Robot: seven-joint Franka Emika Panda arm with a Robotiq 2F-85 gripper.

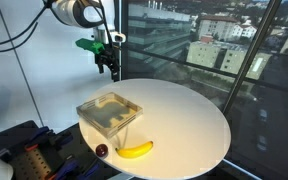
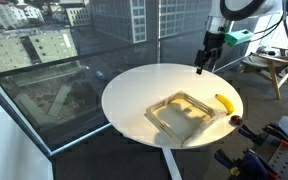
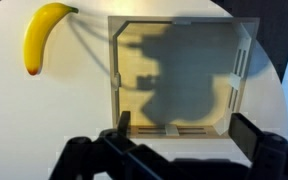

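Observation:
My gripper (image 1: pixel 110 68) hangs in the air above the far edge of the round white table (image 1: pixel 189 120), open and empty; it also shows in an exterior view (image 2: pixel 204 64). In the wrist view its two fingers (image 3: pixel 179 135) stand wide apart at the bottom of the picture with nothing between them. Below it sits a square wooden tray (image 3: pixel 179 75), empty, which shows in both exterior views (image 1: pixel 111 112) (image 2: pixel 184 115). A yellow banana (image 3: pixel 41 35) lies on the table beside the tray, also seen in both exterior views (image 1: pixel 135 150) (image 2: pixel 224 103).
A small dark red fruit (image 1: pixel 102 150) lies at the table's edge beside the banana. Glass windows with a city view stand behind the table. A wooden stool (image 2: pixel 269 65) and equipment with red parts (image 2: pixel 269 140) stand near the table.

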